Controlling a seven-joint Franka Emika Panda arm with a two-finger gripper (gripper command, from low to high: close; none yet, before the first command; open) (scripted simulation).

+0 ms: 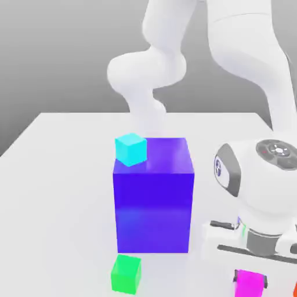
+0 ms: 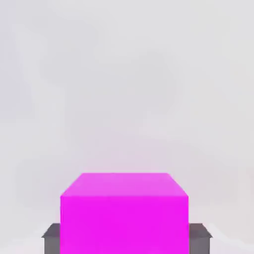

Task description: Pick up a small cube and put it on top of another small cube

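Altogether five cubes sit on the white bench (image 1: 64, 168): one magenta small cube (image 1: 250, 283), one green cube (image 1: 126, 274), one cyan cube (image 1: 130, 148), one orange-red cube barely in view and one big blue-purple block (image 1: 154, 200). The claw (image 1: 250, 285) pinches the small cube between its grey fingers (image 2: 51, 238). Green lies well off to its side in the exterior view; cyan tops the block. No writing is legible.
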